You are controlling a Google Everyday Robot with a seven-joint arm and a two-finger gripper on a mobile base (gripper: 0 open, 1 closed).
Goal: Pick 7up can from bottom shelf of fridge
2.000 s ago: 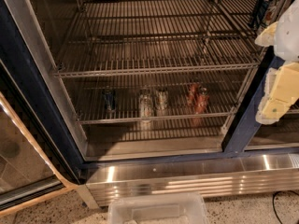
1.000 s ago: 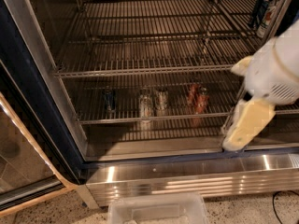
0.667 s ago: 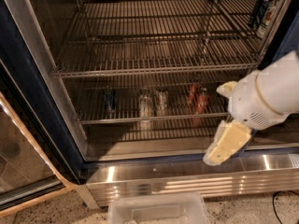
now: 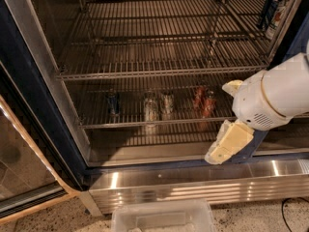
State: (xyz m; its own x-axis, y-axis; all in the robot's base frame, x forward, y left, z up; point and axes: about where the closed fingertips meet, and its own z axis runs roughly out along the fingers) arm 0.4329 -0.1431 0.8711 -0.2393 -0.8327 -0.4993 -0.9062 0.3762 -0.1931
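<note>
Gripper at fridge btm-right, nr red cans

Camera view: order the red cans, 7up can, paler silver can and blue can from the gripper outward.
The gripper is low right, in front of the fridge.
1. red cans, right
2. 7up can, middle
3. paler silver can, just left
4. blue can, far left

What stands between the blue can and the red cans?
In the camera view, a paler silver can and the 7up can; the gripper hangs lower right.
</note>
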